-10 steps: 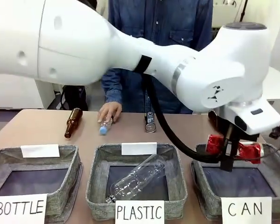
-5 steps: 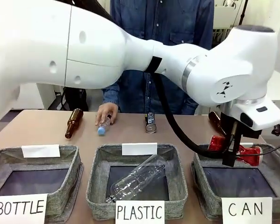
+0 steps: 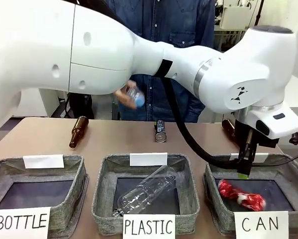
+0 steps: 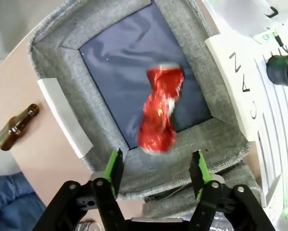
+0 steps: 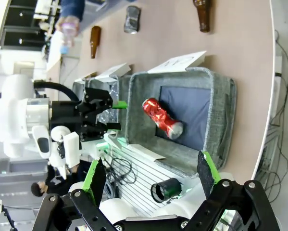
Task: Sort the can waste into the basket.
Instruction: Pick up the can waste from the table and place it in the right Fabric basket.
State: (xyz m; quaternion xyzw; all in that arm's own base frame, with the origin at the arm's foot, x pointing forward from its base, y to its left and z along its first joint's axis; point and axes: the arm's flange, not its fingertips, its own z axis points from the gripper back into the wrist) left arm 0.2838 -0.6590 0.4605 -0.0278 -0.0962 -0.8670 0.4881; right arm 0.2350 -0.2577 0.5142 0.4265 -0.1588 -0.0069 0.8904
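The crushed red can lies on the dark floor of the grey basket signed "CAN". Straight above it my left gripper hangs open with nothing between its fingers. The dark can lies on the table at the far middle, away from both grippers. My right gripper is open and empty, off to the side of the basket.
Baskets signed "PLASTIC", holding a clear bottle, and "BOTTLE" stand to the left. A brown bottle lies far left, another behind the CAN basket. The person's hand holds a small plastic bottle in the air.
My left gripper opened and the red can dropped from it into the CAN basket. The person's hand lifted the small plastic bottle off the table.
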